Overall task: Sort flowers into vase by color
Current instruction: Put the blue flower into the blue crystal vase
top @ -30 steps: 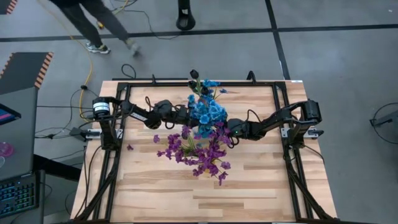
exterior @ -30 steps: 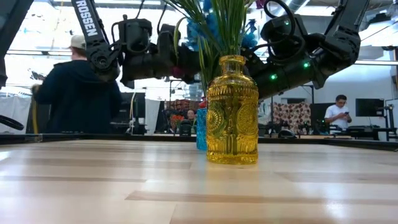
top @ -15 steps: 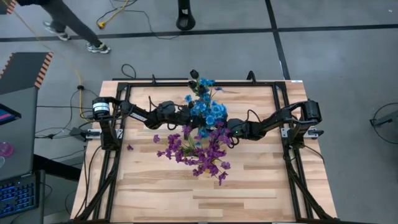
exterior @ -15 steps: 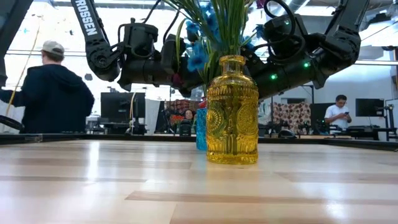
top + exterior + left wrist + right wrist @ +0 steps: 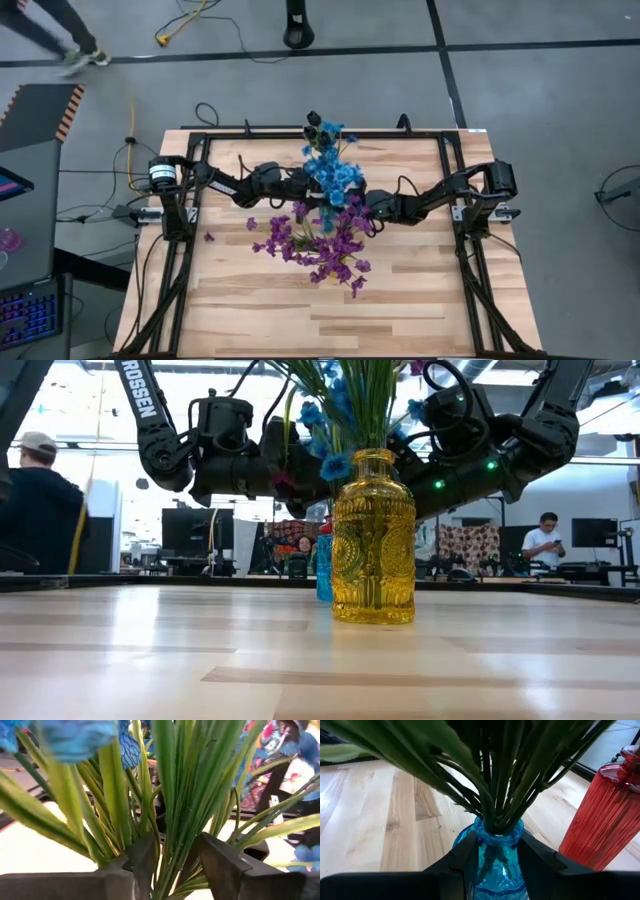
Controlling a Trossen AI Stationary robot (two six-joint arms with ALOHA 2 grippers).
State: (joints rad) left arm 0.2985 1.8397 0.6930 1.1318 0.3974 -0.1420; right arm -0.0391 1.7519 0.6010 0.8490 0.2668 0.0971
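Since the earlier frames the left pincer [image 5: 176, 842] has gone from pressed together to spread, and the blue flowers [image 5: 330, 175] have settled into a tighter bunch at the centre of the high view. A person [image 5: 70, 55] has walked off toward its upper left corner. Green stems [image 5: 170, 795] stand loose between the spread fingers. Opposite, the right pincer [image 5: 496, 845] pinches the neck of the blue vase [image 5: 495, 875], where those stems sit. Outward from there, purple flowers [image 5: 320, 240] fan out just below centre, apparently from the yellow vase [image 5: 373, 540], and dark buds [image 5: 313, 120] poke above the blue ones. The risk, as I judge it, is a leaf catching on a finger as the left arm backs off, dragging a sprig out or tipping the vase. I count two pincers, three flower colours and three vases on the table [image 5: 400, 310]: blue, yellow and a red vase [image 5: 600, 815].
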